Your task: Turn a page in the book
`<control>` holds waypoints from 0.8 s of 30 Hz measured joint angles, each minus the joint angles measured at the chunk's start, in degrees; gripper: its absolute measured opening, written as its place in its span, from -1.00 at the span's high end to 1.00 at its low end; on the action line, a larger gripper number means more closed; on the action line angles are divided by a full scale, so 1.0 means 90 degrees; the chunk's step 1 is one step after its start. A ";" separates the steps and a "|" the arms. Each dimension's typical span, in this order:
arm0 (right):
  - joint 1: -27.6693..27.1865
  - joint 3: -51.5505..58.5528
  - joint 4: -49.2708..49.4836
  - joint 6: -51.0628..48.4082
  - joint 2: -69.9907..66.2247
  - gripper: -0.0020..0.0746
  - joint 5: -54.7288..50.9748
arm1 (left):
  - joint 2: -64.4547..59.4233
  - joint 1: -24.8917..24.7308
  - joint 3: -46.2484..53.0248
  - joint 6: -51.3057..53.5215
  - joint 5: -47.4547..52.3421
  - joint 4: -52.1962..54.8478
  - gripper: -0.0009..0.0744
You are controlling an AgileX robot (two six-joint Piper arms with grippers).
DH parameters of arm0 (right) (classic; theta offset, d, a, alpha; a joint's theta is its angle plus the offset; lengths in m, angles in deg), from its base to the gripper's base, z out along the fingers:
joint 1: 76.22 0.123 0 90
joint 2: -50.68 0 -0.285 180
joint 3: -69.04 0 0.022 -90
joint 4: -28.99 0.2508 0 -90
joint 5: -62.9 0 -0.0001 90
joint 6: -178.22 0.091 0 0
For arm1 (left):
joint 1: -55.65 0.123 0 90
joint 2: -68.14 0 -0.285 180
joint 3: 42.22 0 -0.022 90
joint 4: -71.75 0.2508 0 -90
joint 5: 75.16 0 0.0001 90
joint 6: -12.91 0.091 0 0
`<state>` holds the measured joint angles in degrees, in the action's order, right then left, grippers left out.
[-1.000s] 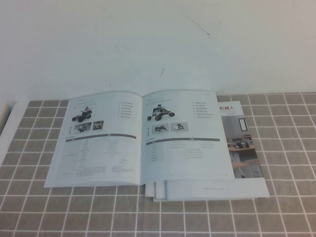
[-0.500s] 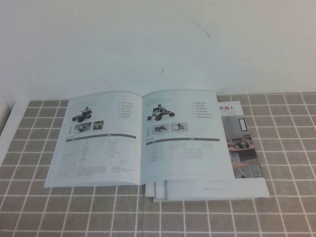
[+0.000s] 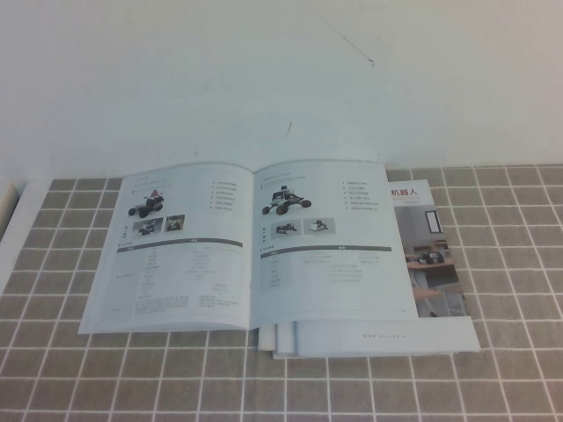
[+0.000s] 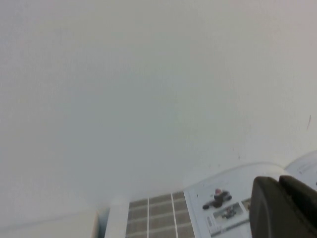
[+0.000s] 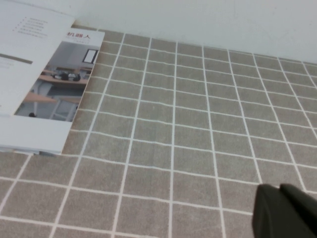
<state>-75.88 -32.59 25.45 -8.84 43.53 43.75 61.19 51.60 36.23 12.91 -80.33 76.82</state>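
The book (image 3: 251,246) is shown lying open near the rear edge of the tiled worktop (image 3: 510,369), partly over a booklet (image 3: 431,255) with a room photograph. The page (image 3: 330,242) to be turned lies flat on the book's right-hand side. Neither arm appears from above. The left tool (image 4: 285,208) is held off the book's left side, fully closed and empty; the right tool (image 5: 287,210), fully closed and empty, hangs over bare tiles. No step is yet begun: an approach to the page's free edge is judged necessary next.
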 joint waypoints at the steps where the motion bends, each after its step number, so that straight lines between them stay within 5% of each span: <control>1: 0.0000 0.0012 0.0011 0.0000 0.0000 0.95 0.0032 | 0.0000 0.0000 0.0000 0.0000 -0.0133 0.0000 0.99; 10: 0.0000 0.0024 -0.0021 0.0000 0.0000 0.95 0.0105 | 0.0000 0.0000 0.0000 -0.0083 -0.1416 0.0000 0.99; 24: 0.0000 0.0049 -0.0689 0.0000 0.0000 0.95 0.0377 | 0.0000 0.0000 0.0000 -0.0155 -0.1584 0.0000 0.99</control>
<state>-75.88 -32.15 19.25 -8.84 43.53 47.14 61.19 51.60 36.23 11.52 -94.59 76.82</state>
